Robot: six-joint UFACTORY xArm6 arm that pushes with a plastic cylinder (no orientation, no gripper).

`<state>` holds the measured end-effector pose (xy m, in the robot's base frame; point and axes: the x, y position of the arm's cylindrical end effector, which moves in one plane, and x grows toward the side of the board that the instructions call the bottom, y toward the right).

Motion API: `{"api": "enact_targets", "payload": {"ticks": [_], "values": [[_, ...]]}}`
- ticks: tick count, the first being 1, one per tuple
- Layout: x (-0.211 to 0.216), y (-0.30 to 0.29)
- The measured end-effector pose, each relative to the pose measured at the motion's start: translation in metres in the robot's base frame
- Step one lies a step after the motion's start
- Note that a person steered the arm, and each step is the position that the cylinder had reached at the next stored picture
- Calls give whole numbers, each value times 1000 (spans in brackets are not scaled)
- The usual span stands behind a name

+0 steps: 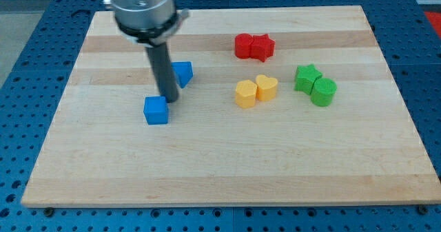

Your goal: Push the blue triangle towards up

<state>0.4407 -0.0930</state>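
The small blue triangular block (182, 73), left of the wooden board's (227, 170) centre, looks light, rigid and likely to pivot, so push its lower face squarely; my tip (169, 99), holding nothing, sits at its seven o'clock beside the blue cube (156, 111).

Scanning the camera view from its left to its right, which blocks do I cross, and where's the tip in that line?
Blue cube → my tip → blue triangle → red pair (higher up, above the yellows) → yellow hexagon → yellow heart → green star → green cylinder.
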Motion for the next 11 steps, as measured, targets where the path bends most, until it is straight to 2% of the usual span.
{"api": "enact_targets", "payload": {"ticks": [3,8,11], "values": [[6,41],[-69,-10],[-84,-24]]}}
